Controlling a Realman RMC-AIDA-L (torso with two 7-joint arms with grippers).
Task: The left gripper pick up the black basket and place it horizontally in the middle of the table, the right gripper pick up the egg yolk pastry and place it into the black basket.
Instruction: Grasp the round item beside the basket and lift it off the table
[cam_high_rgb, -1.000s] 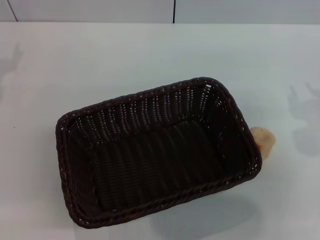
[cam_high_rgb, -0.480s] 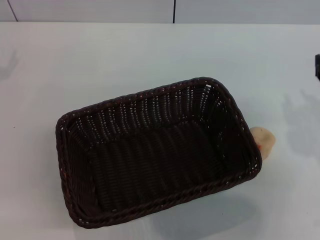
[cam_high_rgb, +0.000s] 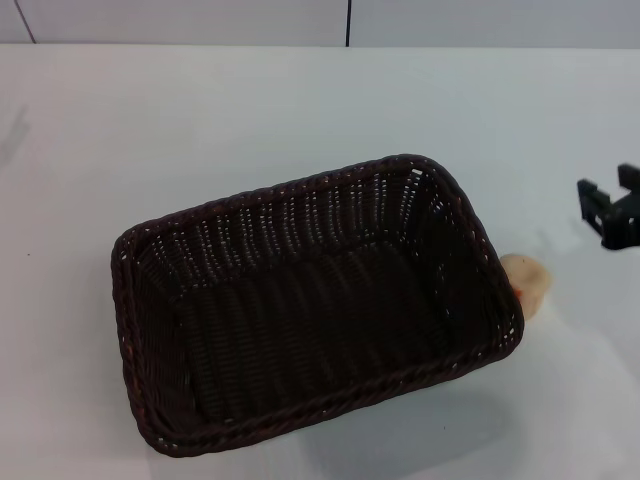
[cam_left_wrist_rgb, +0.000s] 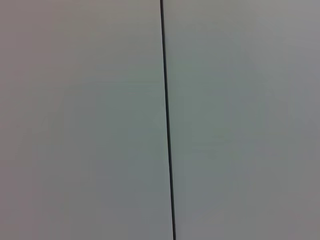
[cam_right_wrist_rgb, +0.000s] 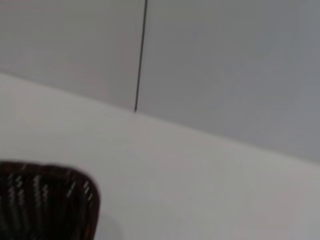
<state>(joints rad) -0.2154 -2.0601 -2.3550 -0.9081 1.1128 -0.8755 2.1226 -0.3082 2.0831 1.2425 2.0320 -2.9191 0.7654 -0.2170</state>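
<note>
The black basket lies empty near the middle of the white table, its long side slightly skewed. The egg yolk pastry, cream with an orange-red patch, rests on the table against the basket's right end, partly hidden behind the rim. My right gripper reaches in from the right edge of the head view, above and to the right of the pastry, apart from it, its prongs spread with nothing between them. One basket corner shows in the right wrist view. The left gripper is out of view; its wrist view shows only wall.
A grey wall with a dark vertical seam runs behind the table's far edge. Bare tabletop lies to the left, behind and to the right of the basket.
The right gripper has come into the head view from the right edge, moving left toward the pastry. Basket and pastry have not moved.
</note>
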